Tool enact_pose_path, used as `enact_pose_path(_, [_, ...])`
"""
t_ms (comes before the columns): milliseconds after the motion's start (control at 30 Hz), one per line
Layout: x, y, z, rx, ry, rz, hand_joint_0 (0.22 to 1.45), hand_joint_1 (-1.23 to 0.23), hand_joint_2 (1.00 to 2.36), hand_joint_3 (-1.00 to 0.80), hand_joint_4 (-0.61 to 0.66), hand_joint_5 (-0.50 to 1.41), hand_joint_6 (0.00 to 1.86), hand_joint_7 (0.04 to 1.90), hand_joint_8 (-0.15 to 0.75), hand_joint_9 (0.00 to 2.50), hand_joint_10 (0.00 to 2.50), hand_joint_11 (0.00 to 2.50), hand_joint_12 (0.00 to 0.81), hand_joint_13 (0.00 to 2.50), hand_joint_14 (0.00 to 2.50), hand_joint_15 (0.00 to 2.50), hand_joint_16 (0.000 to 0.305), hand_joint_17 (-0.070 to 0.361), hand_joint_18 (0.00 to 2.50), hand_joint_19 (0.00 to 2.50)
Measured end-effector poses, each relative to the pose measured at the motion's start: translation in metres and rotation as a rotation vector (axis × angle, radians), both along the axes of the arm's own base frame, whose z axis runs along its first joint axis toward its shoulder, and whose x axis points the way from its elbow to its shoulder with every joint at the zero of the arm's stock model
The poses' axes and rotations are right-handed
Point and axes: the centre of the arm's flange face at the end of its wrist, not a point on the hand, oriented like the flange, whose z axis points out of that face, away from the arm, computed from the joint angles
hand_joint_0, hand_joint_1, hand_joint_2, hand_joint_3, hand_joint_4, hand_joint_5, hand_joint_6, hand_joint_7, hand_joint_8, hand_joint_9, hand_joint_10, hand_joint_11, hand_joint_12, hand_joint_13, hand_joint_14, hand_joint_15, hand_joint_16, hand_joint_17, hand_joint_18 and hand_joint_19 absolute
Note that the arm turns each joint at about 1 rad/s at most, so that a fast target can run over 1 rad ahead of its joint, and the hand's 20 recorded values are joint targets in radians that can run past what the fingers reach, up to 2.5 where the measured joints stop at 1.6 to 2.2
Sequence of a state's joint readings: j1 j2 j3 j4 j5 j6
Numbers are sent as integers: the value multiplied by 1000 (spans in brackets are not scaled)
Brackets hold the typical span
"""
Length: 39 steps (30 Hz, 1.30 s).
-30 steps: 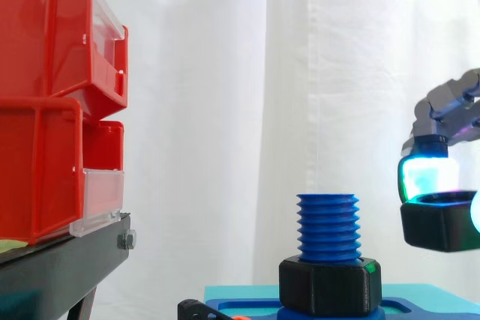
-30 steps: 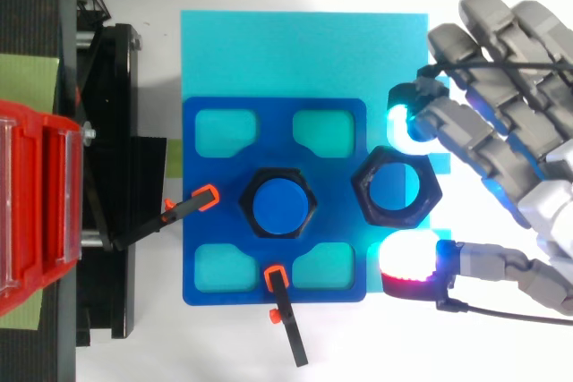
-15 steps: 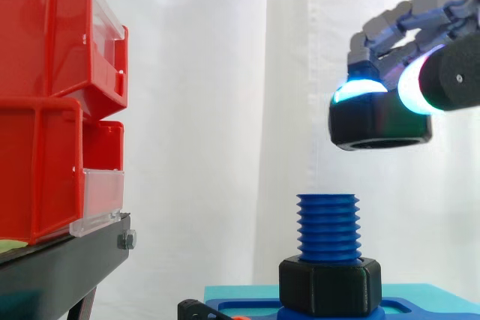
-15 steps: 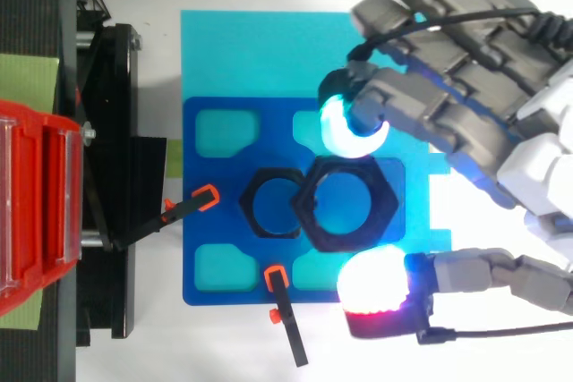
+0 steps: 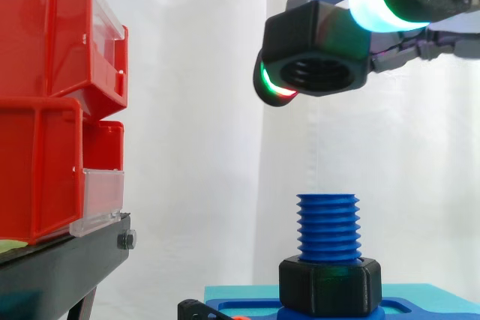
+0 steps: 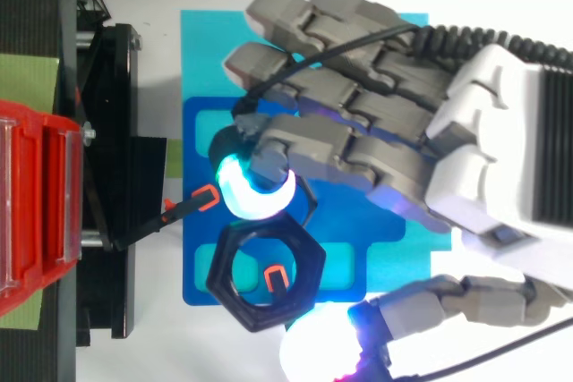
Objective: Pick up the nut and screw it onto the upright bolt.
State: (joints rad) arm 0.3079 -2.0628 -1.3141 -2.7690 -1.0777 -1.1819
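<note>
The black nut (image 5: 316,52), clamped in the curled hand (image 6: 483,149) well above the blue bolt (image 5: 328,226) at about its 12 o'clock, is best levelled and centred over it before being lowered and turned.

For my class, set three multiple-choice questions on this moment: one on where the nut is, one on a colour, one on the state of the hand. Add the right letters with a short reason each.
1. Where is the held nut relative to the bolt?
A. Threaded on the bolt's top.
B. In the air above the bolt's top, clear of it.
C. Lower than the bolt's top, beside it.

2. What colour is the bolt?
A. Blue.
B. Red.
C. White.

3. What is the state of the hand?
A. Open, holding nothing.
B. Shut, holding nothing.
C. Shut on the nut.

Answers:
1 B: the side view shows a gap between nut and thread.
2 A: its thread is blue.
3 C: glowing fingertips pinch the nut from opposite sides.
</note>
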Motion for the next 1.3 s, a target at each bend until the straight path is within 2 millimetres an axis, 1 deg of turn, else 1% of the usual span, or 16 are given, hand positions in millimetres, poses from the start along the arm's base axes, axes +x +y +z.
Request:
enact_pose_path(167, [6,-12,-8,12,-8,20,513,-643,1000,-500,209,-185,502,1276,313,340,0,0,373,265,0,0,57,128,268,0])
enact_pose_path(333, [5,-23,-11,10,6,24,513,-641,1000,-500,205,-184,502,1280,313,346,0,0,374,270,0,0,57,129,273,0])
enact_pose_path(467, [4,-27,-14,2,31,37,513,-637,1000,-500,211,-183,501,1278,314,350,0,0,374,271,0,0,57,129,275,0])
enact_pose_path(1133, [-1,-33,-20,-40,93,78,515,-625,1000,-500,209,-180,502,1278,314,367,0,0,370,286,0,0,57,128,293,0])
enact_pose_path(1300, [-5,-36,-35,-61,100,87,515,-625,1000,-500,208,-180,502,1279,313,366,0,0,370,292,0,0,57,128,298,0])
